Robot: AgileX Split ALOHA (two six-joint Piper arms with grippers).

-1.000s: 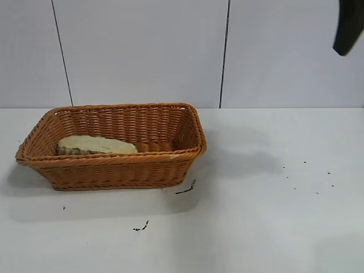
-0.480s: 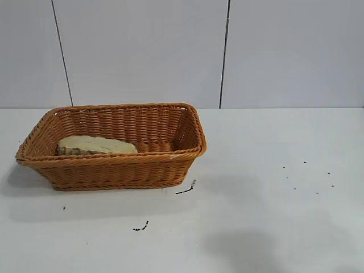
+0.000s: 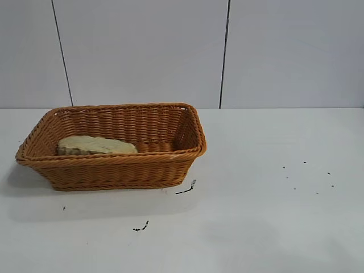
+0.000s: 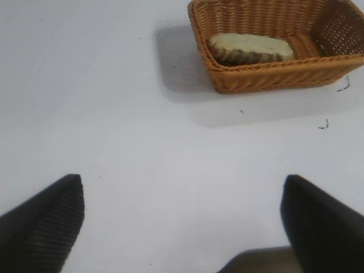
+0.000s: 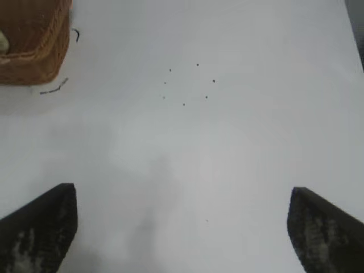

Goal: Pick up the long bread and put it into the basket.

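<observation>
Lying flat inside the basket [image 3: 187,122], toward its left end, long bread [image 3: 96,145]. Left gripper [image 4: 182,219] and right gripper [image 5: 182,224] both spread wide, empty, above bare worktop [image 3: 273,210], well apart from the basket. Main risk: an arm clipping the rim.

Counted: one basket [image 3: 114,165] on one white table [image 3: 273,227], one long bread [image 3: 96,145] inside that basket, two dark squiggly scraps [image 3: 185,189] just beside the basket's near side, and two grippers, left gripper [image 4: 182,219] and right gripper [image 5: 182,224], each with fingers spread wide.
</observation>
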